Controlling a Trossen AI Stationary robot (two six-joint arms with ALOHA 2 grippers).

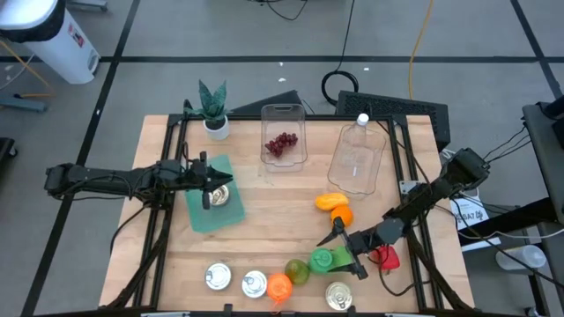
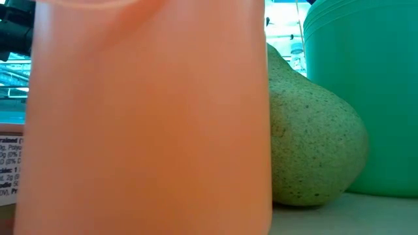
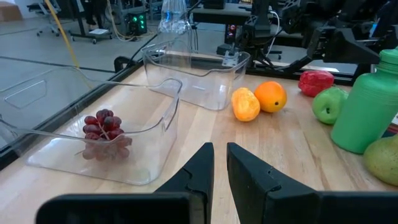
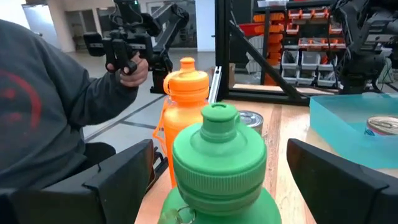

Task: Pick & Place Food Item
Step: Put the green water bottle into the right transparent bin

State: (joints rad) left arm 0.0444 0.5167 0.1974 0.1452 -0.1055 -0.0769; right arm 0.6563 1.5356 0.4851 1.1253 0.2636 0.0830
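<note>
My right gripper (image 1: 345, 248) is open at the near right of the table. Its fingers stand on either side of an upright green bottle (image 4: 217, 155), with a gap showing on both sides. A green pear (image 1: 298, 270) and an orange bottle (image 1: 278, 287) stand just left of the green bottle. A yellow fruit (image 1: 330, 202), an orange (image 1: 341, 215) and a red fruit (image 1: 385, 257) lie near that arm. Red grapes (image 1: 282, 143) lie in a clear tub (image 1: 284, 158). My left gripper (image 1: 207, 187) is shut over a teal tub (image 1: 204, 216), beside a can (image 1: 220, 196).
A second clear tub (image 1: 357, 163) with a clear bottle (image 1: 362, 121) sits at the far right. Three cans (image 1: 218, 276) (image 1: 254, 283) (image 1: 338, 296) stand along the near edge. A potted plant (image 1: 213, 110) stands far left. A person's hand (image 4: 134, 68) and grey sleeve show beyond the table.
</note>
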